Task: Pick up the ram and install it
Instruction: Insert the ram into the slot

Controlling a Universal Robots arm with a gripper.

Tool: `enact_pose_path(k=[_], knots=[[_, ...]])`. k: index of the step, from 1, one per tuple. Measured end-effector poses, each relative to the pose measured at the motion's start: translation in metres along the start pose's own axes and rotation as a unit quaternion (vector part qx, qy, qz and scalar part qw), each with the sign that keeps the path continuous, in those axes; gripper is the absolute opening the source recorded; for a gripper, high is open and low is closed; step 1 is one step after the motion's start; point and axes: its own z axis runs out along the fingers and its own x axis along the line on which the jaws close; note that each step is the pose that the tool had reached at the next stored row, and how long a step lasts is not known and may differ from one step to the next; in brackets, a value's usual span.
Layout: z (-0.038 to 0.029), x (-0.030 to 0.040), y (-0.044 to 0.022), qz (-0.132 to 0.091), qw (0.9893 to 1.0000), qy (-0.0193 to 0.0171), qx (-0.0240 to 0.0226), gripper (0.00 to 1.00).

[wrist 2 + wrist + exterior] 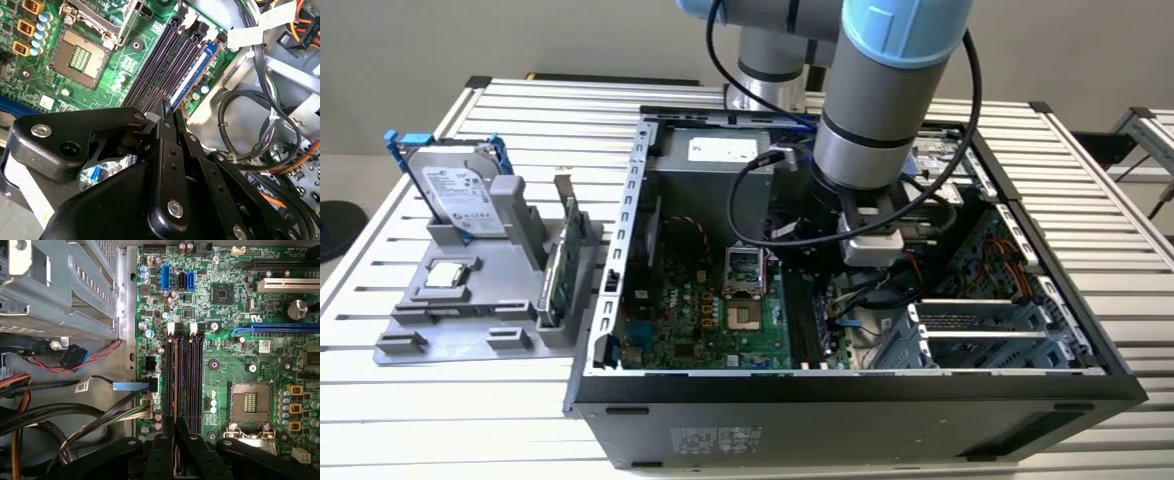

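1. The tool [874,250] hangs inside the open computer case [1014,370], low over the motherboard [707,320], at the end of the grey arm [881,110] that reaches down from above.
2. In both wrist views the black fingers [172,440] stand close together, pinched on a thin dark strip: the ram [192,75], held edge-on between them.
3. In the second wrist view the ram runs straight out ahead of the tool [170,117], its blue and white label edge showing, and it lies along the slot of the memory bank [165,60] farthest from the processor socket [80,57]. Whether it is fully seated I cannot tell.
4. In the first wrist view the tool [175,432] is lined up with the dark slots [192,375], and the empty socket [250,402] lies just beside them.
5. Beside the slots and the tool, on the side away from the processor socket, black and coloured cables [260,135] loop over the case floor.
6. Well apart from the tool, outside the case on the slatted worktop [467,400], a grey holder [447,310] carries a hard drive [454,190] in blue rails and an upright green card [558,270].
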Motion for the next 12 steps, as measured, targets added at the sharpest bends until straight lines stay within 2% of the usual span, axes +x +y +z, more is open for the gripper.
enact_pose_path(k=[12], knots=[[0.0025, 0.0007, 0.0, 0.0, 1.0, 0.0, -0.0001, 0.0]])
